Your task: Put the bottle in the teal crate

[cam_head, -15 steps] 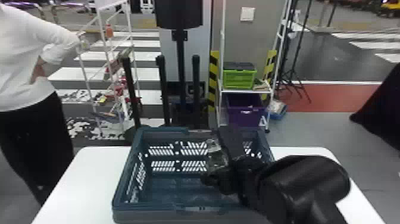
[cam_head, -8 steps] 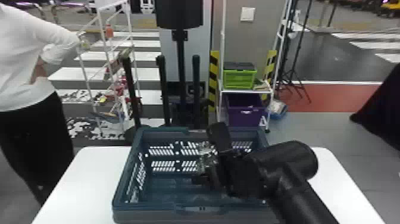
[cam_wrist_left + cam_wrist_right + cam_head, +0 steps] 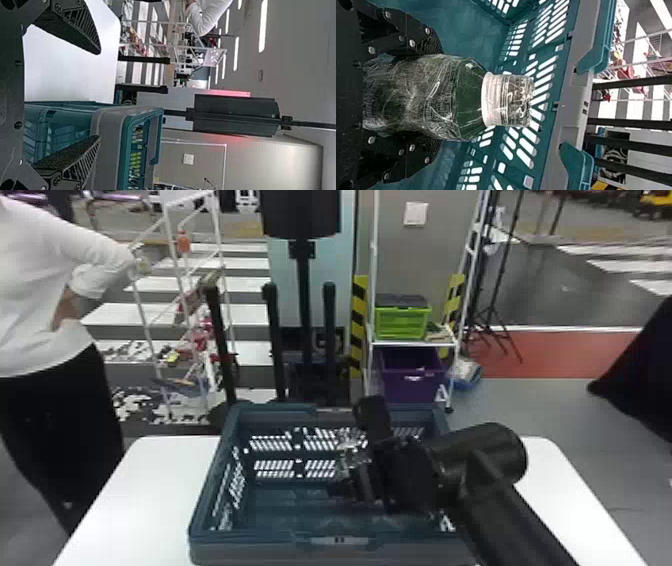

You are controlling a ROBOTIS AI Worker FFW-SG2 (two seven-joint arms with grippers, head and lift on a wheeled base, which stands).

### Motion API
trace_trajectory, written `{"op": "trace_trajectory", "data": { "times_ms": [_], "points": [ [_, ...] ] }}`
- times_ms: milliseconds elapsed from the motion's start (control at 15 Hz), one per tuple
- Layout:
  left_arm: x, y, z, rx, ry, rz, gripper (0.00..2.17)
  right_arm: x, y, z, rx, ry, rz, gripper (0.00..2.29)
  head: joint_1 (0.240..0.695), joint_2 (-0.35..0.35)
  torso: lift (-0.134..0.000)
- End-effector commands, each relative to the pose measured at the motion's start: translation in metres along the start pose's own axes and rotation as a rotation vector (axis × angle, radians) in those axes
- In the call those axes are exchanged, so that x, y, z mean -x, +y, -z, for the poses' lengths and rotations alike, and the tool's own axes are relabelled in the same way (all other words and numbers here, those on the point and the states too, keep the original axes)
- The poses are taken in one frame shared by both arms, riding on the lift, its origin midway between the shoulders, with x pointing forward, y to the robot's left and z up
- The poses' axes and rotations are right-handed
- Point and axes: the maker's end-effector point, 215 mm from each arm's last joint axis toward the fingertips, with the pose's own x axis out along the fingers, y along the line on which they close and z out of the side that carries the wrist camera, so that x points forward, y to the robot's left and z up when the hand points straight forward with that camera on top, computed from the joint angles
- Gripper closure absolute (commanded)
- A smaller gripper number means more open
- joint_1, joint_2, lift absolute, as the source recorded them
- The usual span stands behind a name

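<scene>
While the clear, crinkled plastic bottle with a white-banded neck [image 3: 435, 99] is clamped between the two black fingers [image 3: 421, 37] of the right claw [image 3: 352, 451], it is held over the inside of the teal slotted plastic crate [image 3: 199, 515]. Whether its lower end is below the crate's rim cannot be told. In the right wrist view, its neck is pointed away from the claw, towards a slotted wall of the crate. The crate is set on the white worktop [image 3: 142, 482], and it is reached across by the black right arm [image 3: 505, 510] from the bottom edge of the head view. In the left wrist view, the left claw [image 3: 99, 95] is seen with its fingers spread wide apart, and part of the crate is covered by one of them. Behind the worktop, a lime-green crate [image 3: 402, 325] is carried on a white rack [image 3: 412, 344], above a purple bin [image 3: 400, 382].
</scene>
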Motion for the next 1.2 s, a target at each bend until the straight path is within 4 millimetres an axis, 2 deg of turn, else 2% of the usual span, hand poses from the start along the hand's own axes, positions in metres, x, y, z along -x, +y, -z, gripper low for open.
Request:
{"op": "trace_trajectory", "data": {
  "times_ms": [0,67,133,267,333,533,667,733,800,933,1067,1133],
  "points": [
    [0.000,0.000,0.000,0.001,0.000,0.000,0.13,-0.002,0.009,0.002,-0.013,0.010,-0.045,2.11,0.499,0.000,0.000],
    [0.000,0.001,0.000,-0.001,-0.001,0.000,0.13,-0.002,0.011,0.002,-0.017,0.011,-0.055,1.96,0.499,0.000,0.000],
    [0.000,0.001,0.000,-0.001,-0.001,0.000,0.13,-0.002,0.011,0.002,-0.017,0.011,-0.057,1.40,0.499,0.000,0.000],
    [0.000,0.002,0.000,-0.001,0.001,-0.002,0.13,-0.001,0.015,0.002,-0.022,0.011,-0.070,0.09,0.499,0.000,0.000],
    [0.000,0.002,0.000,-0.001,0.001,-0.002,0.13,-0.001,0.016,0.001,-0.024,0.009,-0.074,0.00,0.499,0.000,0.000],
    [0.000,0.003,-0.001,-0.001,-0.002,-0.003,0.13,0.000,0.018,0.000,-0.025,0.007,-0.079,0.02,0.499,0.000,0.000],
    [0.001,0.004,-0.001,-0.002,-0.001,-0.005,0.13,0.002,0.021,-0.006,-0.024,-0.015,-0.085,0.02,0.499,0.000,0.000],
    [0.001,0.004,-0.001,-0.002,-0.001,-0.004,0.13,0.006,0.025,-0.017,-0.024,-0.056,-0.092,0.02,0.499,0.000,0.000],
    [0.001,0.004,-0.001,-0.003,-0.002,-0.005,0.13,0.009,0.029,-0.020,-0.024,-0.071,-0.099,0.02,0.499,0.000,0.000],
    [0.002,0.006,-0.003,-0.005,-0.003,-0.008,0.13,0.024,0.045,-0.031,-0.017,-0.137,-0.122,0.02,0.499,0.000,0.000],
    [0.002,0.010,-0.002,-0.004,-0.001,-0.015,0.13,0.045,0.055,-0.060,-0.005,-0.287,-0.121,0.02,0.499,0.000,0.000],
    [0.002,0.010,-0.002,-0.004,-0.001,-0.015,0.13,0.057,0.055,-0.070,-0.002,-0.352,-0.113,0.02,0.499,0.000,0.000]
  ]
}}
